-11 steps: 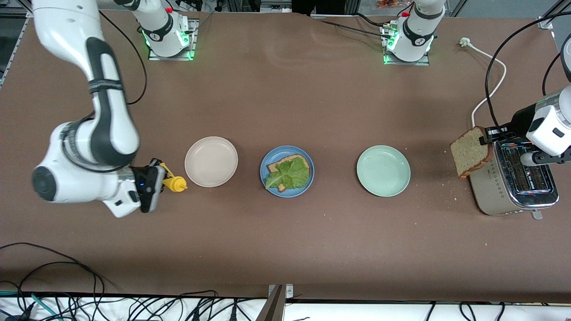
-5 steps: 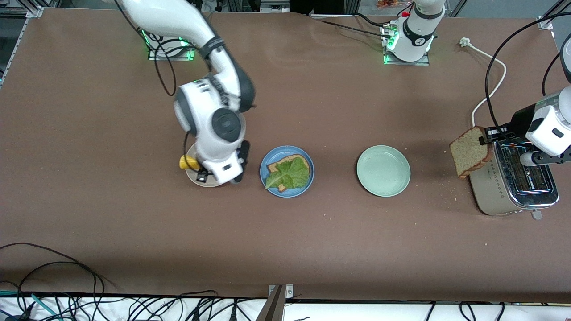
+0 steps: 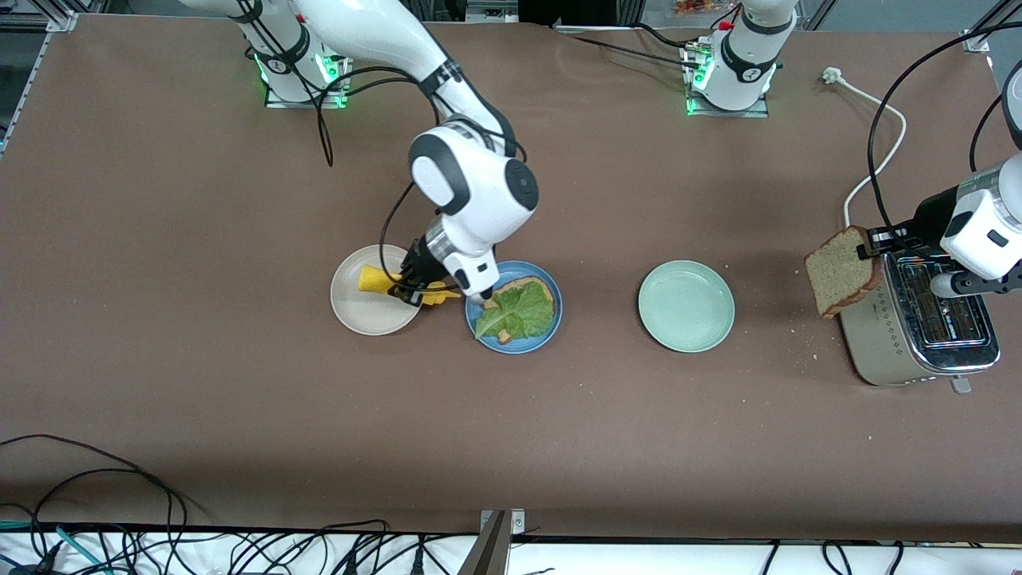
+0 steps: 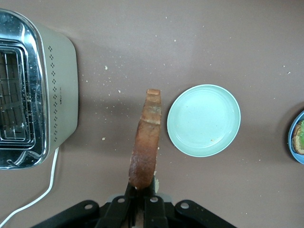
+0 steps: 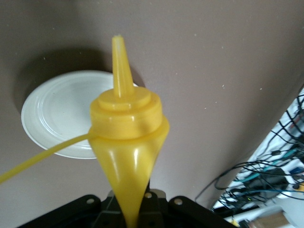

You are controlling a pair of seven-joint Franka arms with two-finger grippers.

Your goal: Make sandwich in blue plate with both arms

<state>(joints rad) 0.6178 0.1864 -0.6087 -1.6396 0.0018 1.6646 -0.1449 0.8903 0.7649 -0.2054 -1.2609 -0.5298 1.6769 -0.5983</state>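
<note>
The blue plate holds one brown bread slice with a green lettuce leaf on top. My right gripper is shut on a yellow squeeze bottle and holds it sideways over the gap between the beige plate and the blue plate. In the right wrist view the bottle points its nozzle out from the gripper. My left gripper is shut on a second bread slice and holds it in the air beside the toaster. The left wrist view shows this slice edge-on in the gripper.
A beige plate lies toward the right arm's end, beside the blue plate. A pale green plate lies toward the left arm's end. A steel toaster with a white cord stands past it. Crumbs lie near the toaster. Cables run along the front edge.
The right arm has swung with the yellow bottle from the right arm's end of the table, over the beige plate, to the blue plate's edge. The left arm has not moved.
</note>
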